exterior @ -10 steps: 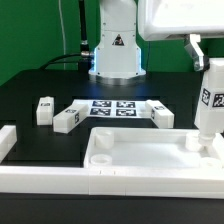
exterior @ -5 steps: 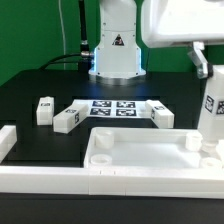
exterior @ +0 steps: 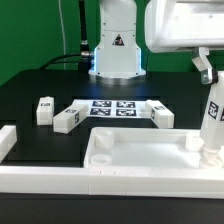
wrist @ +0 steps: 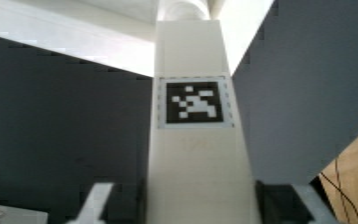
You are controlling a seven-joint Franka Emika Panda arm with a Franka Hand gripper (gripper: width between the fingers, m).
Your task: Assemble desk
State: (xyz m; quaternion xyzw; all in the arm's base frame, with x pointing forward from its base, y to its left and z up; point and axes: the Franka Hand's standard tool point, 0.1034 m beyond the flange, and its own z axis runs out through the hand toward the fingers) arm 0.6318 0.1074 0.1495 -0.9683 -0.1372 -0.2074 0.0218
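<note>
The white tabletop (exterior: 140, 160) lies at the front of the table, rims up. My gripper (exterior: 212, 78) is shut on a white leg (exterior: 213, 115) and holds it upright over the tabletop's corner at the exterior view's right, its lower end at the corner. In the wrist view the leg (wrist: 197, 120) fills the middle, its square marker facing the camera, between my gripper's (wrist: 194, 208) fingers (wrist: 101, 203). Three more legs lie on the black table: two at the left (exterior: 43, 110) (exterior: 66, 118) and one right of centre (exterior: 162, 115).
The marker board (exterior: 112, 108) lies behind the tabletop, in front of the robot base (exterior: 117, 50). White border rails run along the table's front (exterior: 45, 182) and left edge (exterior: 8, 142).
My gripper has moved a little to the exterior view's right and downward with the leg. The tabletop and the loose legs have not moved.
</note>
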